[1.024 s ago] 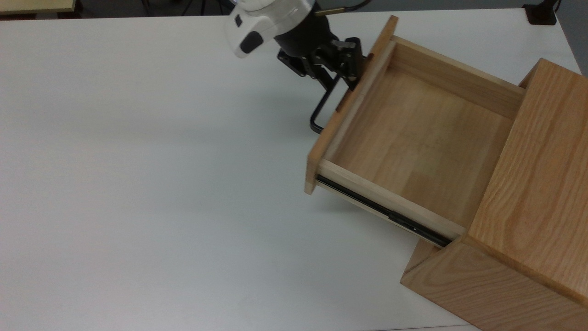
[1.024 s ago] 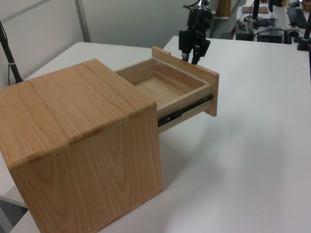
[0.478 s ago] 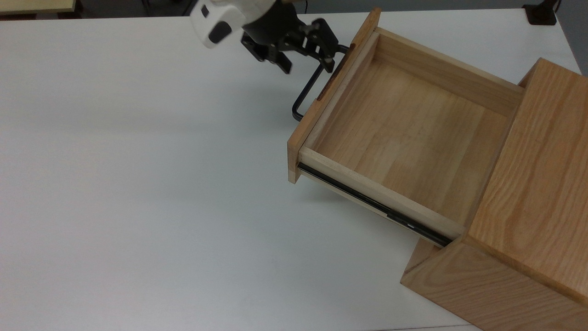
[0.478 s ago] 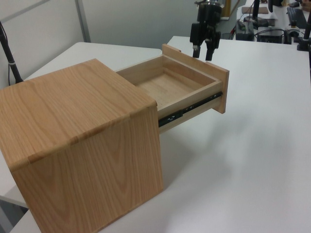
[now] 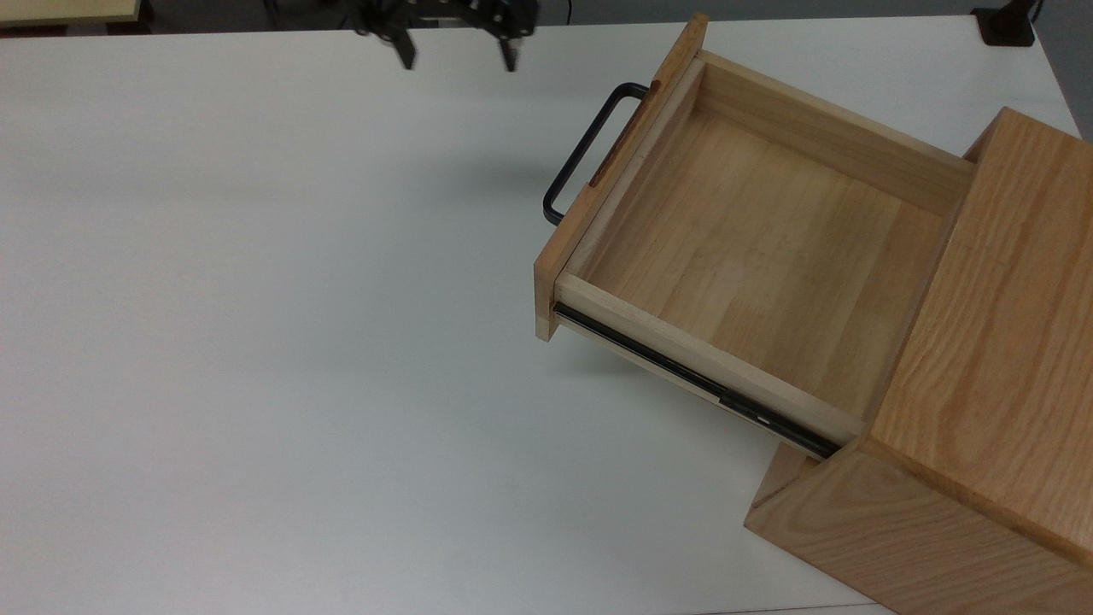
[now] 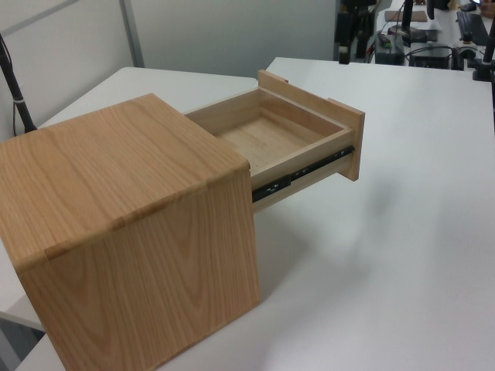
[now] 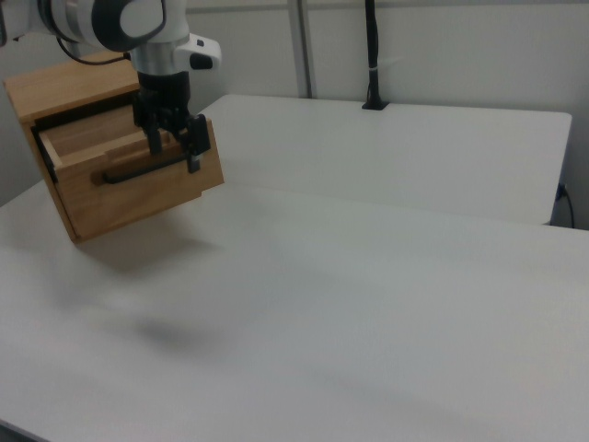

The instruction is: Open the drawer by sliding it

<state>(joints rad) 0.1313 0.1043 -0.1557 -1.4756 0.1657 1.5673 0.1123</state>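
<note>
The light wooden drawer (image 5: 751, 248) stands pulled far out of the oak cabinet (image 5: 999, 384), its pale tray bare and a black side rail showing. Its black bar handle (image 5: 589, 145) is free. My gripper (image 5: 458, 53) hangs open at the top view's upper edge, to the left of the handle and well apart from it, holding nothing. In the left view the drawer (image 6: 286, 139) juts toward the gripper (image 6: 352, 39) beyond its front panel. In the right view the gripper (image 7: 175, 149) hangs in front of the drawer front (image 7: 152, 193) and handle (image 7: 138, 171).
The white table (image 5: 256, 342) spreads wide to the top view's left of the drawer. A black clamp (image 5: 1008, 26) sits at its far right corner. A black post (image 7: 371, 55) rises at the table's back edge in the right view.
The drawer slid further out a second ago and has since stayed still. My gripper let go of the handle and has drawn back to the top view's upper left.
</note>
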